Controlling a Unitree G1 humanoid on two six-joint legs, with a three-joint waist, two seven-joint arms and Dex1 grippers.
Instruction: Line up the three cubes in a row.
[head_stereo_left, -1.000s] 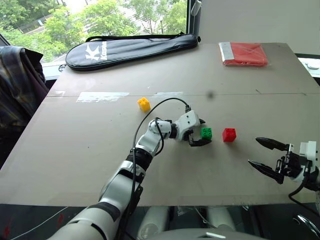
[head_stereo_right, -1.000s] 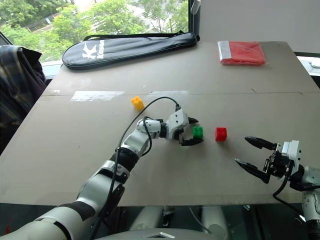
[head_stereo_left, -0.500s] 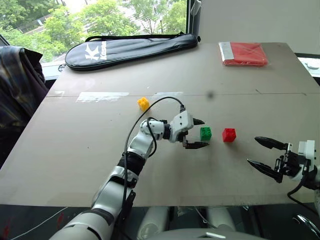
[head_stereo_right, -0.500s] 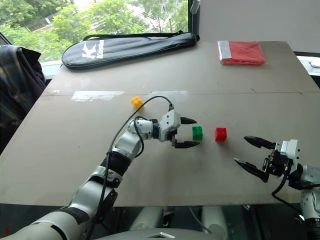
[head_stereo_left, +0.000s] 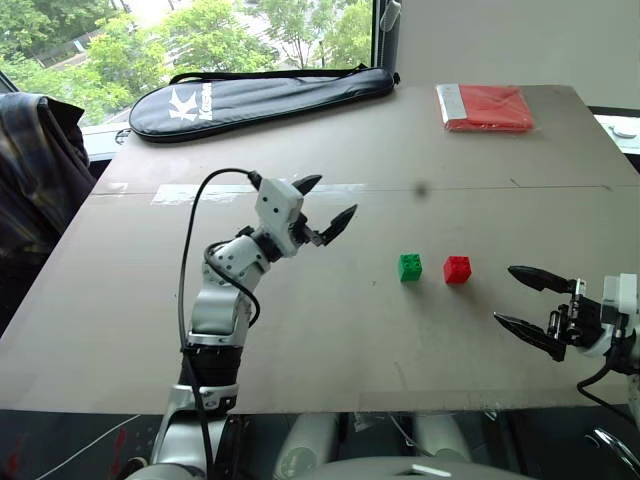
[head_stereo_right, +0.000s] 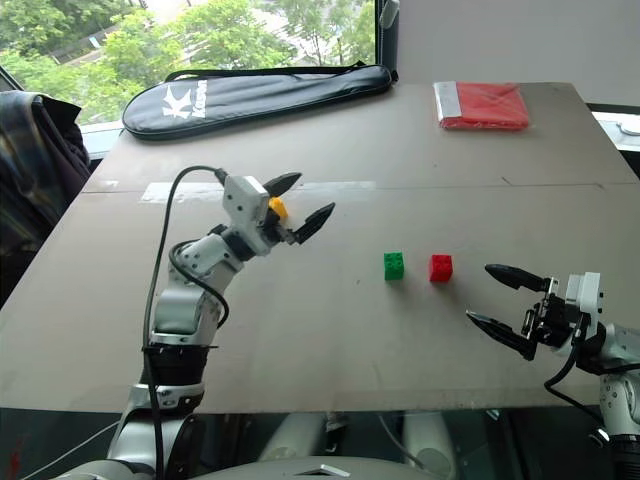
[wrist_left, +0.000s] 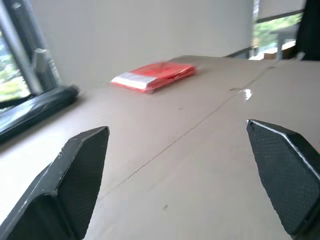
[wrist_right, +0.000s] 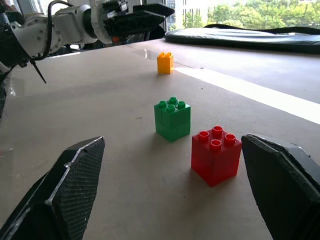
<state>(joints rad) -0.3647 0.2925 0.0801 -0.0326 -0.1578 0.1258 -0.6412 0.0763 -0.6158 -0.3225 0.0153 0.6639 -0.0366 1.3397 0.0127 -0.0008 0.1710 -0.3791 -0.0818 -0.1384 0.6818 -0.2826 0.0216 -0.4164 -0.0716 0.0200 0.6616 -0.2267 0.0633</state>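
1. I see the green cube and red cube already side by side on the table.
2. The yellow cube sits well apart, unaligned.
3. My left gripper and right gripper are both spread, empty.

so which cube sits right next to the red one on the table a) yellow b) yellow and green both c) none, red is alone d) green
d: the green cube stands just beside the red cube with a small gap, while the yellow cube sits apart, farther back near the left tool.
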